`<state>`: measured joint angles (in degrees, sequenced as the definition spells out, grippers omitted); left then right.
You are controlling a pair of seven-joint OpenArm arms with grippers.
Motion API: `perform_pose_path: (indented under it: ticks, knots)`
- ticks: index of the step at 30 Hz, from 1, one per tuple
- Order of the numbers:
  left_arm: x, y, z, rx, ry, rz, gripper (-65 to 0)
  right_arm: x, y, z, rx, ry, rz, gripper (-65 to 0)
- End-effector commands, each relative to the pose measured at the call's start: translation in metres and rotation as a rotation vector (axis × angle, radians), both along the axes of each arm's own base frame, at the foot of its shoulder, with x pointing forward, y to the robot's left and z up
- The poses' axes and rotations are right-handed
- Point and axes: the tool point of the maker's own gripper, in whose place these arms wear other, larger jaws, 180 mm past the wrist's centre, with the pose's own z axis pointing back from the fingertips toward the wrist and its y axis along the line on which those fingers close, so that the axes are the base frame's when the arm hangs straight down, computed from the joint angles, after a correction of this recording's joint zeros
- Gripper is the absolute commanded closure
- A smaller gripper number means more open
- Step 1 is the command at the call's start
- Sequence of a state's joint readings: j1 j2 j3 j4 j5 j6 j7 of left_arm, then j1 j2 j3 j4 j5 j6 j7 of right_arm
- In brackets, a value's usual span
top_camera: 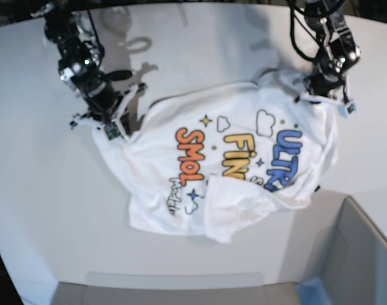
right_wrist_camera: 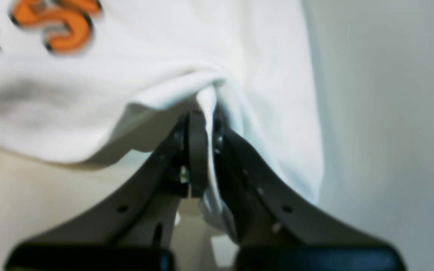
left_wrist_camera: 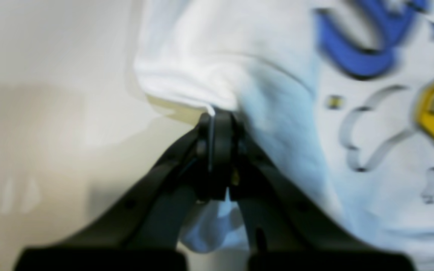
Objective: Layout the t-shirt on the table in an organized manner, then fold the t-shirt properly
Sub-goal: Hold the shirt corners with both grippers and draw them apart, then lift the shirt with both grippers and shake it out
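Laying-out step: the left gripper (left_wrist_camera: 217,120) and right gripper (right_wrist_camera: 202,124), each clamped on an edge of the t-shirt (top_camera: 231,165), hold it print-up and rumpled on the table (top_camera: 47,210); flattening likely calls for drawing both edges apart.

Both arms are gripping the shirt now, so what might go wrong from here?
Each gripper, left and right, pinches only a thin edge of the shirt, so cloth may slip out when pulled. The lower hem is folded over; spreading may leave that crease. The shirt lies near the grey box and could snag.
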<state>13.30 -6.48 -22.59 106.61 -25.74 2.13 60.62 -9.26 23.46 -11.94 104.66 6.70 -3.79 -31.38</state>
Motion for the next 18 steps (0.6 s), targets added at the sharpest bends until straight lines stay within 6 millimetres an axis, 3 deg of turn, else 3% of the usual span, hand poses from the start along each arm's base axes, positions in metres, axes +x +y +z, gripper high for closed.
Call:
perform_pose_path:
  ticks: [1,7,12,16,18]
  knots:
    - [0.011,0.016,0.023,0.059,-0.073,0.017,0.0,0.015,0.005,0.028,0.03,-0.1,0.008,0.0]
    - [0.033,0.041,0.077,0.12,-0.233,0.086,0.0,0.048,0.022,0.077,0.106,-0.276,0.022,0.0]
    - [0.053,0.051,0.104,0.127,-0.322,0.123,0.0,0.071,0.03,0.122,0.15,-0.43,0.041,0.0]
    - [0.057,0.056,0.122,0.146,-0.374,0.137,0.0,0.083,0.029,0.148,0.155,-0.501,0.04,0.0]
    - [0.056,0.064,0.129,0.153,-0.393,0.168,0.0,0.088,0.018,0.164,0.163,-0.542,0.007,0.0]
